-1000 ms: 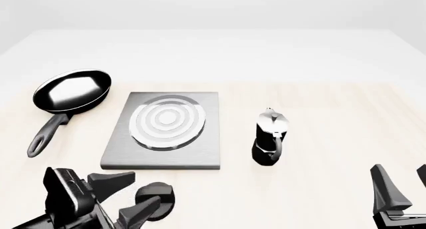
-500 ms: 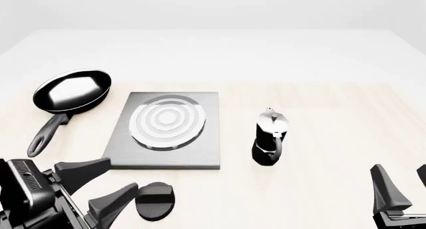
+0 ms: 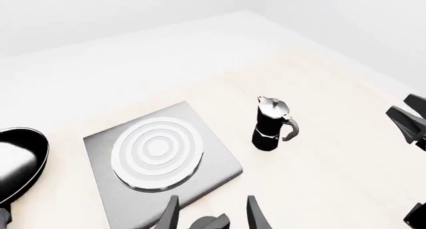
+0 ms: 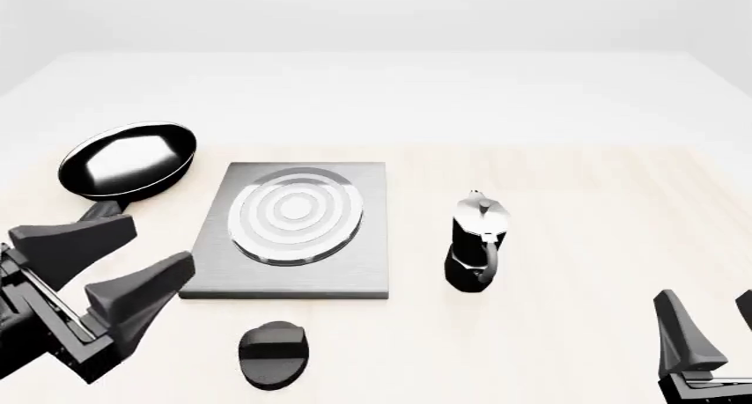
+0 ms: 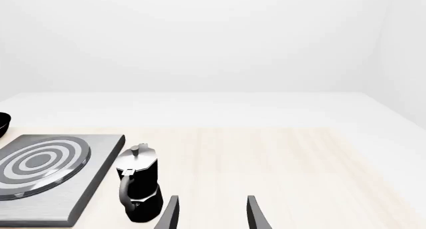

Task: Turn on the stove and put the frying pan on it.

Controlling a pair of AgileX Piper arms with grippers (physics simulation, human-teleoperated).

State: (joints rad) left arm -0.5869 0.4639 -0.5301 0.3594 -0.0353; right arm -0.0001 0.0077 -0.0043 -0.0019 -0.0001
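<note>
Pale wooden table (image 4: 587, 202) against a plain white backdrop carries 4 items. Stove plate (image 4: 289, 231), flat grey metal with concentric burner rings, lies left of centre. Frying pan (image 4: 127, 162), glossy black, sits on the table just beside the plate's far-left corner, its handle running toward the near edge behind the left gripper (image 4: 104, 265); that gripper hovers at near left, jaws spread and holding nothing. Moka pot (image 4: 476, 243) stands upright right of the plate. Right gripper (image 4: 711, 320) shows only fingertips at near right, parted and empty. Stove knob (image 4: 274, 354), small and black, lies near the plate's near edge, apart from both grippers.
</note>
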